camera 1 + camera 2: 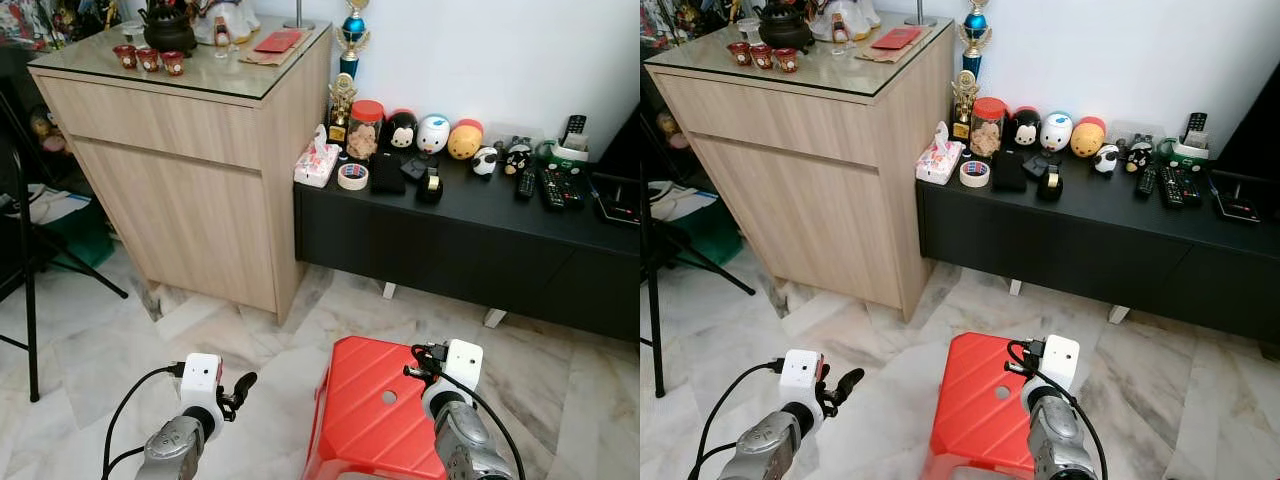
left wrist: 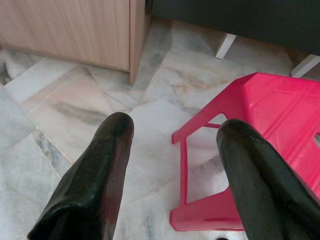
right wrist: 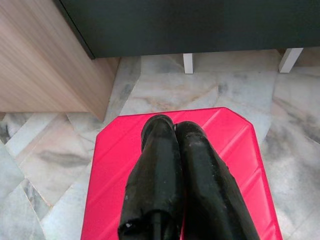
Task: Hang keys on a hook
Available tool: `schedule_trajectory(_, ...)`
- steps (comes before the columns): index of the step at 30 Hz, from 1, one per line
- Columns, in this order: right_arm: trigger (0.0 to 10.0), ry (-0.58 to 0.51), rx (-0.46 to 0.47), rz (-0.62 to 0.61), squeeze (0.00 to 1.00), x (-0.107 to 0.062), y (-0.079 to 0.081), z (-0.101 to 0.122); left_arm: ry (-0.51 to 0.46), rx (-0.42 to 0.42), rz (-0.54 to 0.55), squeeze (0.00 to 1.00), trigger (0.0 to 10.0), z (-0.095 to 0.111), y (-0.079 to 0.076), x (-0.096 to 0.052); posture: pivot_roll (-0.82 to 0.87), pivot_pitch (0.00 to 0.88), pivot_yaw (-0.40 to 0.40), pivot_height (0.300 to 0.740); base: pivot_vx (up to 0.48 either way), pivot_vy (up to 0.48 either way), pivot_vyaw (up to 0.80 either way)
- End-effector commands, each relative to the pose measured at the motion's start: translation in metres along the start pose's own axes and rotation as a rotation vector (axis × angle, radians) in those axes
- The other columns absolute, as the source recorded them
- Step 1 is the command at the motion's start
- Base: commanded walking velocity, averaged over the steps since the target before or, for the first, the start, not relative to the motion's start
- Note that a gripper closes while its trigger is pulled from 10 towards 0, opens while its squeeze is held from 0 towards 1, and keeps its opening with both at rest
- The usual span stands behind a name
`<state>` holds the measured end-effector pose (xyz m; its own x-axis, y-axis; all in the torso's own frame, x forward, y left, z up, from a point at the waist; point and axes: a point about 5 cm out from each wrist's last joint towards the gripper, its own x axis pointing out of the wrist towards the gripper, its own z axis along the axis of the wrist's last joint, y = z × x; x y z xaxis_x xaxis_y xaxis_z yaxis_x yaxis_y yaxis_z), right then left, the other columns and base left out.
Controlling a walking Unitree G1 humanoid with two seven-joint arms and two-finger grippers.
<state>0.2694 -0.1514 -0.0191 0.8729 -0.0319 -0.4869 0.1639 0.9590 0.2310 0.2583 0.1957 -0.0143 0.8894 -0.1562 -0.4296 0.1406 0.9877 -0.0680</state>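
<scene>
Spread wide, the left gripper (image 2: 172,165) has its two black fingers apart over bare marble floor (image 2: 65,110), just beside the corner of the red plastic stool (image 2: 270,120). My right gripper (image 3: 172,132) has its fingers pressed together with nothing between them, and it hangs directly above the stool's ribbed, glossy top. From the head camera I see both arms held low in front of me, the left gripper (image 1: 240,385) over the floor and the right wrist over the stool (image 1: 365,415), which has a small round hole in its seat.

Beyond the stool stands a low black cabinet (image 1: 450,245) on short white legs; its matte top is crowded with round cartoon figurines (image 1: 433,133), a roll of tape (image 1: 352,176), a tissue pack (image 1: 317,163), a red-lidded jar (image 1: 365,128) and several remote controls (image 1: 555,185). To its left rises a tall light-wood cabinet (image 1: 180,190) with a glass top carrying a dark teapot (image 1: 168,30) and small red cups (image 1: 148,58). I cannot make out any keys or a hook from here
</scene>
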Motion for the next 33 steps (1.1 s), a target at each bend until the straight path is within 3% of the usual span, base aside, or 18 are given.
schedule_trajectory(1, 10.0, -0.016, -0.015, 0.002, 0.00, 0.002, 0.001, 0.005, 0.000, 0.003, -0.009, 0.00, 10.0, 0.000, -0.001, 0.001, 0.03, 0.000, -0.051, 0.740, -0.244, 0.000, 0.00)
schedule_trajectory(33, 10.0, -0.040, -0.030, 0.020, 0.00, 0.006, 0.007, 0.015, -0.015, 0.010, -0.021, 0.00, 10.0, 0.004, -0.002, 0.002, 0.04, 0.011, -0.058, 0.740, -0.306, 0.000, 0.00)
